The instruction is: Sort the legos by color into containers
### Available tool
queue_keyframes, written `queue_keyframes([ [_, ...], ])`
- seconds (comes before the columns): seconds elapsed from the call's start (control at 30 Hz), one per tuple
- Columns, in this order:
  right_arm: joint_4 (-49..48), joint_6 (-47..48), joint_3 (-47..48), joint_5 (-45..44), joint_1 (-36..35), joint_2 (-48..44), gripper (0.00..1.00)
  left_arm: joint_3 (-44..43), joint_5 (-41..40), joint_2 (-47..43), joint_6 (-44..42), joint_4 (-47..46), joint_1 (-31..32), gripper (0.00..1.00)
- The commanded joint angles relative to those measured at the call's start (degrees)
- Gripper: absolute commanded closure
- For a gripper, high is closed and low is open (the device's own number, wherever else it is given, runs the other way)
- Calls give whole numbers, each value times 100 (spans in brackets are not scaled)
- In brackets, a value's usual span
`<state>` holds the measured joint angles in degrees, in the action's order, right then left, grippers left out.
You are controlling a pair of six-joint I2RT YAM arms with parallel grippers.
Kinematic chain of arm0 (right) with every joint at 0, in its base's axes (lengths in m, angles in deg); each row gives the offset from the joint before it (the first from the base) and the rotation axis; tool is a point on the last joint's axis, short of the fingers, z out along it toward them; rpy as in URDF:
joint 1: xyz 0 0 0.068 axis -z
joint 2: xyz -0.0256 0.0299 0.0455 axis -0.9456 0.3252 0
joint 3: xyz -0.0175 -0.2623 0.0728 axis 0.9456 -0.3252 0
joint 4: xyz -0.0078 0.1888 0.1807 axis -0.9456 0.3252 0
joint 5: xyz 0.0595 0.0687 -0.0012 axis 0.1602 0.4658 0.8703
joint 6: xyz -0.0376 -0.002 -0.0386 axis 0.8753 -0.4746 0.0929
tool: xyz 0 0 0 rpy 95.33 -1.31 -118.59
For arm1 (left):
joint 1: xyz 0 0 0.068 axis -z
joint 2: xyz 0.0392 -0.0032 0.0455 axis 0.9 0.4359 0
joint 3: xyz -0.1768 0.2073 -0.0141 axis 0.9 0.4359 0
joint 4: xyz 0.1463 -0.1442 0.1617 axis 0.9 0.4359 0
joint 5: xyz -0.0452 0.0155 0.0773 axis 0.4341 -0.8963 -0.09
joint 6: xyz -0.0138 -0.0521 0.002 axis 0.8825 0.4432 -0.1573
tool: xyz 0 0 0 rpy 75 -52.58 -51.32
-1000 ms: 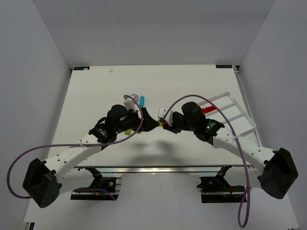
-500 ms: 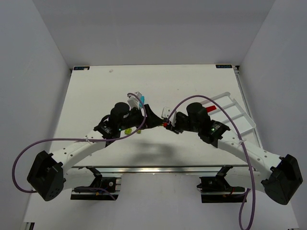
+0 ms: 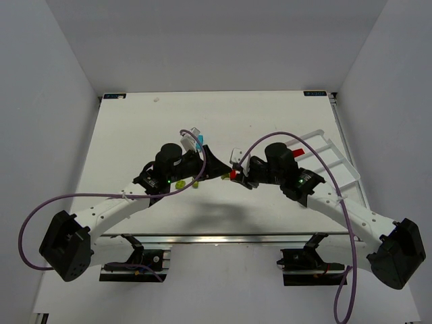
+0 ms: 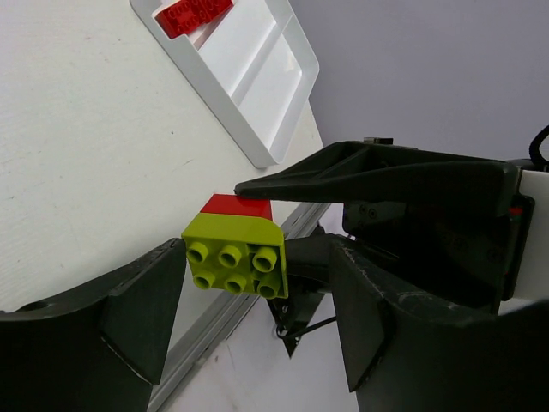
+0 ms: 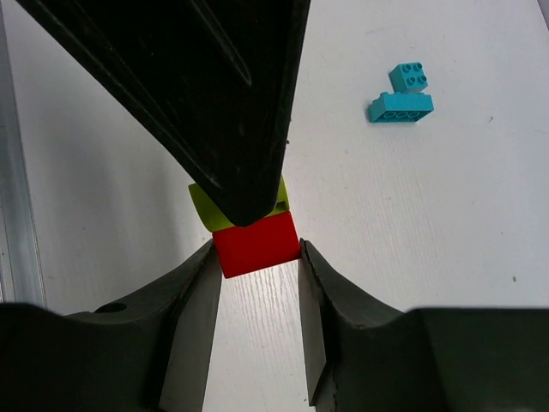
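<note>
Left gripper (image 4: 257,262): jaws apart. Between its fingers (image 4: 141,313) sits a lime green lego (image 4: 236,256), studs toward the camera. It is close against the left finger, with a gap to the right one. A red lego (image 4: 238,206) is joined behind it, and the right gripper (image 4: 262,215) has its upper finger tip on this one. Beyond the fingertips, a white tray (image 4: 262,157) holds a second red lego (image 4: 193,13) in its farthest compartment.

Left arm (image 3: 135,196) swung rightward, uncovering lime bricks (image 3: 181,183); red brick (image 3: 233,174) plainer between right fingers (image 5: 184,326).
</note>
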<state>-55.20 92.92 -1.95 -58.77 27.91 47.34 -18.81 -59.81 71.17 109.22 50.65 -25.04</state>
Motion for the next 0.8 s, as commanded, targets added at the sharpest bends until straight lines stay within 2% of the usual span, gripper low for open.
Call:
queue_keyframes([
  [0.0,-59,-158,263,240,66,-156,100,-41,166,8,87,-194,17,22],
  [0.13,-59,-202,298,310,128,-174,100,-41,96,0,61,-89,17,15],
  [0.37,-50,-299,342,539,207,-174,100,-14,122,70,61,-97,17,14],
  [0.77,-226,-413,254,539,242,-156,100,-6,254,193,210,-370,17,26],
])
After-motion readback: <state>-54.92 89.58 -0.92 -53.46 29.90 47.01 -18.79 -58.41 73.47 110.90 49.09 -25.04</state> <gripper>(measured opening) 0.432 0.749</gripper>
